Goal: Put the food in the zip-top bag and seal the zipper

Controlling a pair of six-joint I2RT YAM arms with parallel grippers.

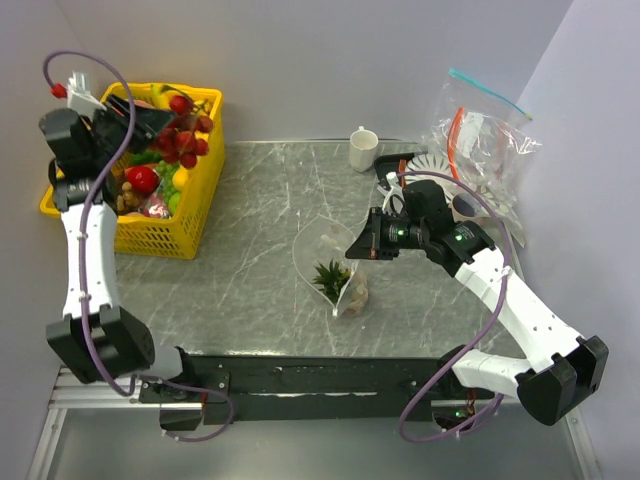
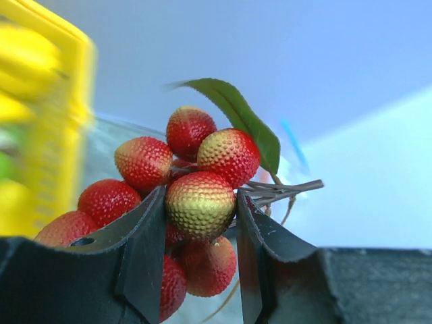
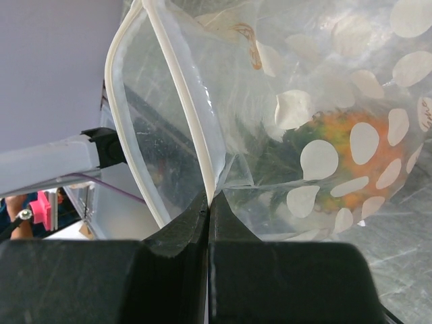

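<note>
Nearest, my right fingers (image 3: pixel 208 210) are pressed together on the zipper (image 3: pixel 181 88) of the zip-top bag (image 1: pixel 328 250), pinching one side of the mouth, which stands open. The bag's lower end rests on the surface (image 1: pixel 250 270), and the pineapple (image 3: pixel 351 155) lies inside it. Farther off to the left, my left fingers (image 1: pixel 158 122) are clamped on the lychees (image 2: pixel 229 155), held above the yellow basket (image 1: pixel 190 215), where the apple (image 1: pixel 142 180) sits among other toy fruit. At the far edge stand a white mug (image 1: pixel 362 148) and a heap of other clear bags (image 1: pixel 480 140).
</note>
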